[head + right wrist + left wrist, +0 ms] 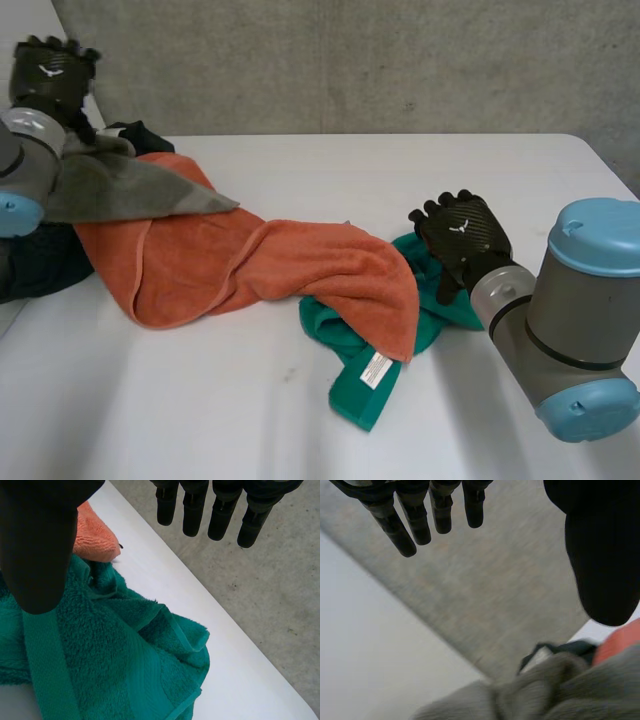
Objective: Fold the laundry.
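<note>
**Two open hands, nothing gripped**

In the head view, the left hand (50,75) is up at the far-left corner of the flat white table (300,430). It is above a crumpled grey fleecy cloth (130,185) that overlaps one end of the rumpled orange terry towel (250,265). That orange towel sprawls across mid-table, its other end covering part of a bunched green terry towel (350,345) with a small white label (376,369). The right hand (462,240) is at the green towel's right edge.

The left wrist view adds what the head view can't. The fingers (415,525) are straight and well apart from the thumb (602,555), with nothing between them and the grey cloth beneath.

In the right wrist view the fingers are straight and spread, with the thumb over the green pile and pinching nothing. I can't tell whether the hand touches the towel.
</note>
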